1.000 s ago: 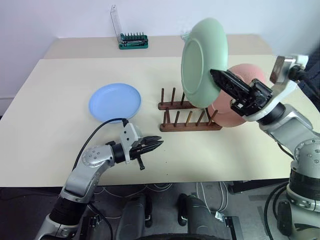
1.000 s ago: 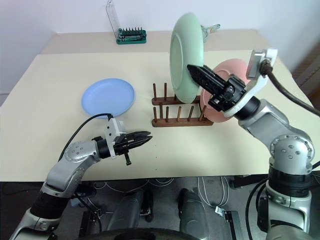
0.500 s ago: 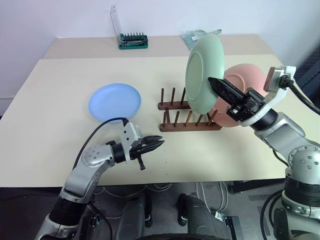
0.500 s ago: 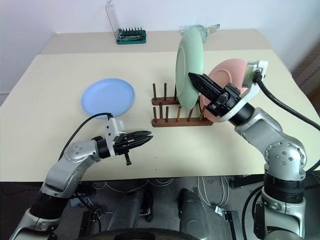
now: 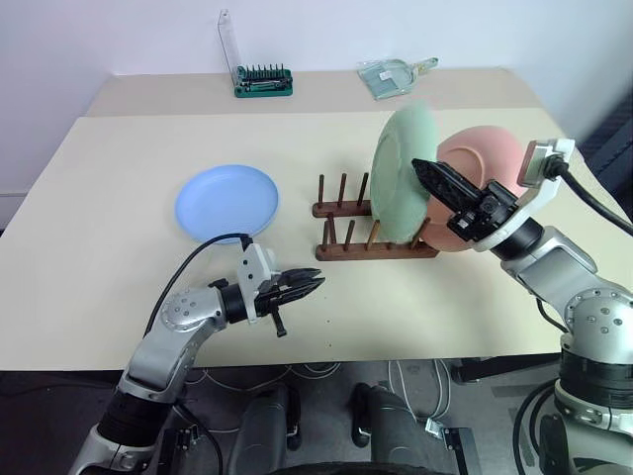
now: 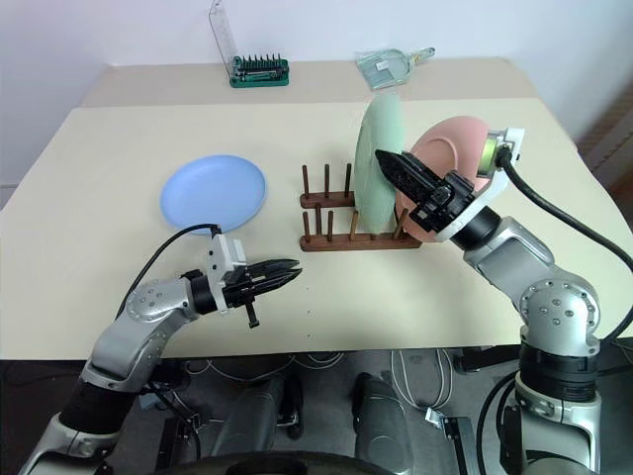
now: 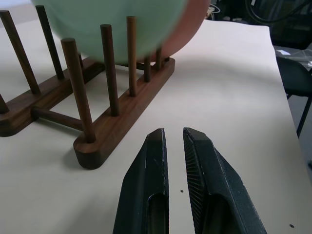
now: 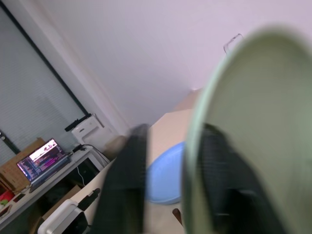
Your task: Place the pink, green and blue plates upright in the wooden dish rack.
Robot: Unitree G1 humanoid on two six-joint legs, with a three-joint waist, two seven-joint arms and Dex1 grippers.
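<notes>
Green plate point(image 5: 403, 176) upright in the wooden dish rack point(image 5: 374, 230), right pincer point(image 5: 423, 170) straddling its rim.

Stands on edge between the pegs near the rack's right end, just in front of the pink plate point(image 5: 482, 178), also upright in the rack and leaning at the far right. Right pincer with one black finger on each face of the green plate; in the right wrist view a visible gap between one finger point(image 8: 122, 190) and the plate's edge, so parted rather than clamped. Blue plate point(image 5: 227, 201) flat on the table point(image 5: 119, 198), well apart to the left of the rack. Left pincer point(image 5: 309, 288) low above the table in front of the rack, fingers nearly together with a thin slit between, holding nothing. Green tool set point(image 5: 263, 80) and clear packet point(image 5: 394, 74) at the table's far edge.
</notes>
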